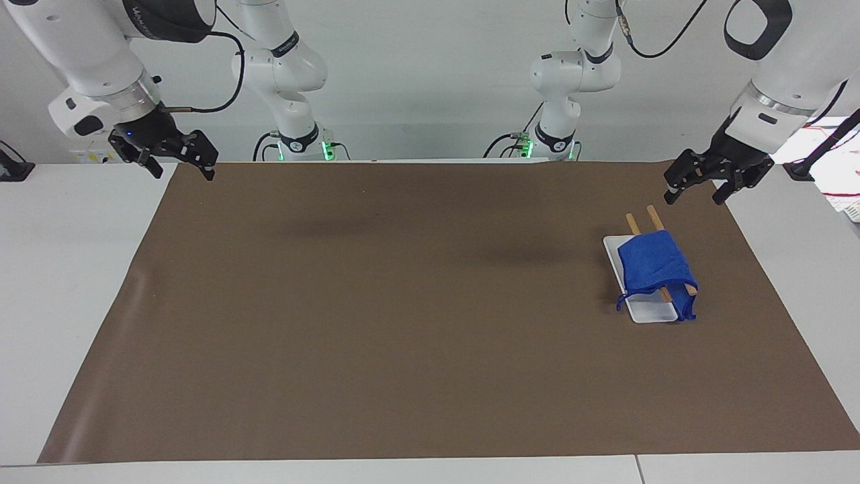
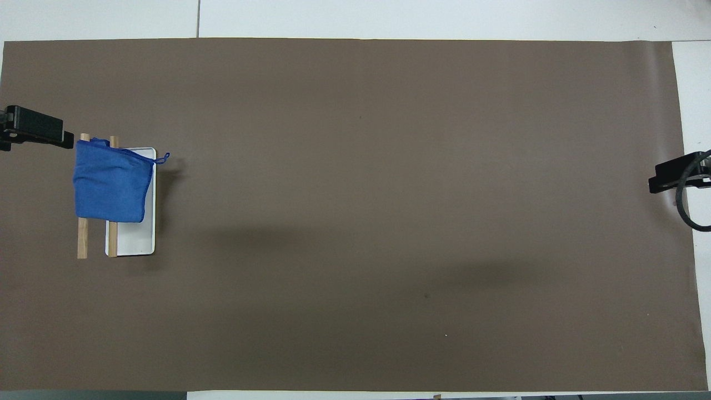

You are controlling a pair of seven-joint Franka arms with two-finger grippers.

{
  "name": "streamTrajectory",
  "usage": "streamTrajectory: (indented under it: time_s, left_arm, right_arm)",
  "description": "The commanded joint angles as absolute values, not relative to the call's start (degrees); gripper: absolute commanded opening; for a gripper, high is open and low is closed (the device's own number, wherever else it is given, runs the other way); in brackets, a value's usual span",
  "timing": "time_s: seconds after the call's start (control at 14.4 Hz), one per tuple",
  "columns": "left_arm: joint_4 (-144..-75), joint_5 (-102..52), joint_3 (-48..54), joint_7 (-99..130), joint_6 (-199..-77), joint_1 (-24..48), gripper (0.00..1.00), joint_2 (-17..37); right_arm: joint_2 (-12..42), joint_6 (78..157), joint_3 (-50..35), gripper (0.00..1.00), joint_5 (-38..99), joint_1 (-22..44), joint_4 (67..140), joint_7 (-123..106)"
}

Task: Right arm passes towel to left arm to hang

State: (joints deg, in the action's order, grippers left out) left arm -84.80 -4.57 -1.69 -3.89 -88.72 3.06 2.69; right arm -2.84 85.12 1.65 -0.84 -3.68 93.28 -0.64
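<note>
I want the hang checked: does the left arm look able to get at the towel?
Probably yes: the left gripper hangs open in the air near the rack, and nothing stands between it and the towel draped over the rails.

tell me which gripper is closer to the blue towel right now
Left. The left gripper hangs open just off the towel draped on the rack; the right gripper waits open at the right arm's end of the table.
</note>
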Motion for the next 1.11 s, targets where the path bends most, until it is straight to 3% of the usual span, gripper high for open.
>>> streamTrajectory:
  time_s: [0.0, 1.04]
  left_arm:
    - [-92.9, -3.2, -1.8, -6.2, -88.7, 3.9, 1.00, -3.9]
    - [-90.8, -0.1, -1.5, -6.5, -86.5, 4.3, 1.00, -2.7]
  right_arm:
    - [-3.3, 84.8, 1.2, 1.00, 0.4, -5.0, 93.3, -1.8]
    - [-3.3, 85.0, 1.2, 1.00, -0.5, -5.0, 93.2, -2.0]
